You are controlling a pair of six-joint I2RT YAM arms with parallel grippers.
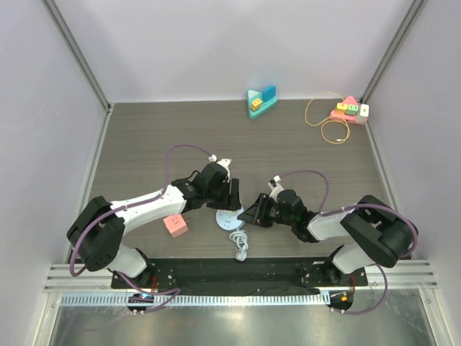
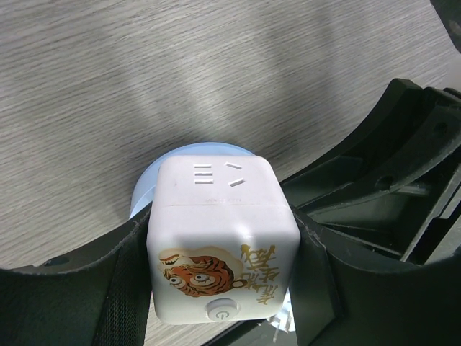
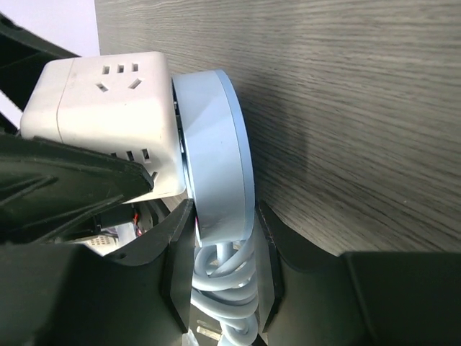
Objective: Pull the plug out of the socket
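**Plug-and-socket pair (image 1: pixel 227 218) gripped from both sides**

The white cube (image 2: pixel 223 238) showed slotted outlets on its faces, an orange tiger picture with gold characters, and a round power button. It sat mated to a pale blue round disc (image 3: pixel 216 144) trailing a coiled white cable (image 3: pixel 223 288), on the bench (image 1: pixel 288 144) between the two arms, near their bases. The left end effector (image 2: pixel 223 277) pinched the cube's sides. The right end effector (image 3: pixel 222 267) clamped the disc's rim.
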